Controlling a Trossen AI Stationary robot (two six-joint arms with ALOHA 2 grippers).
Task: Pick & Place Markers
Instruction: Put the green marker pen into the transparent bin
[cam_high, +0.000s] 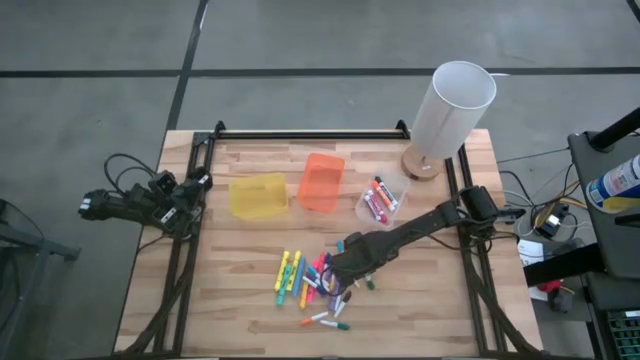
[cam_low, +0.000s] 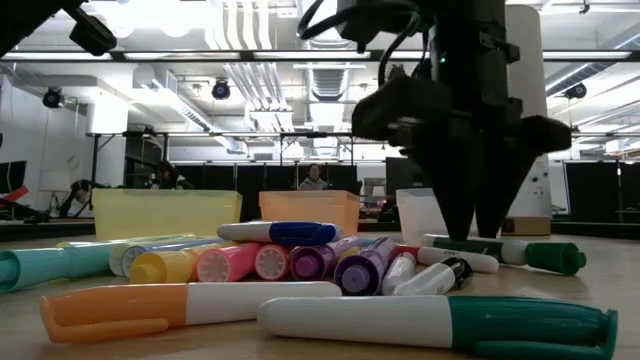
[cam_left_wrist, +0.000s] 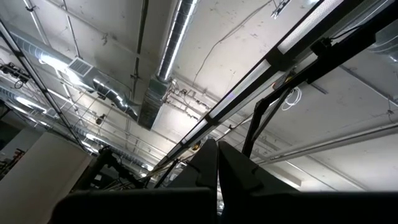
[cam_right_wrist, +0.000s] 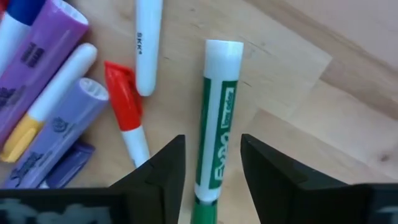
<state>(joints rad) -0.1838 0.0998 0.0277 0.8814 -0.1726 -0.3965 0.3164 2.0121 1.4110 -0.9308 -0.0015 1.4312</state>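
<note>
Right pincer (cam_right_wrist: 211, 165): fingers apart, straddling a green marker (cam_right_wrist: 214, 124) lying flat on the tabletop (cam_right_wrist: 298, 68); contact cannot be told; only the right wrist view shows this marker between the fingers; the high view shows the marker pile (cam_high: 310, 280) beside it; left pincer (cam_high: 197, 183) together, parked at the tabletop's left edge.

The markers (cam_high: 312, 280) are lying in a loose heap on the table (cam_high: 240, 320), toward its front middle; three bins (cam_high: 318, 184) are standing in a row behind them; a few more markers are sitting in the right-hand bin (cam_high: 380, 201); a lamp (cam_high: 445, 115) is standing behind that, at the table's right rear.
</note>
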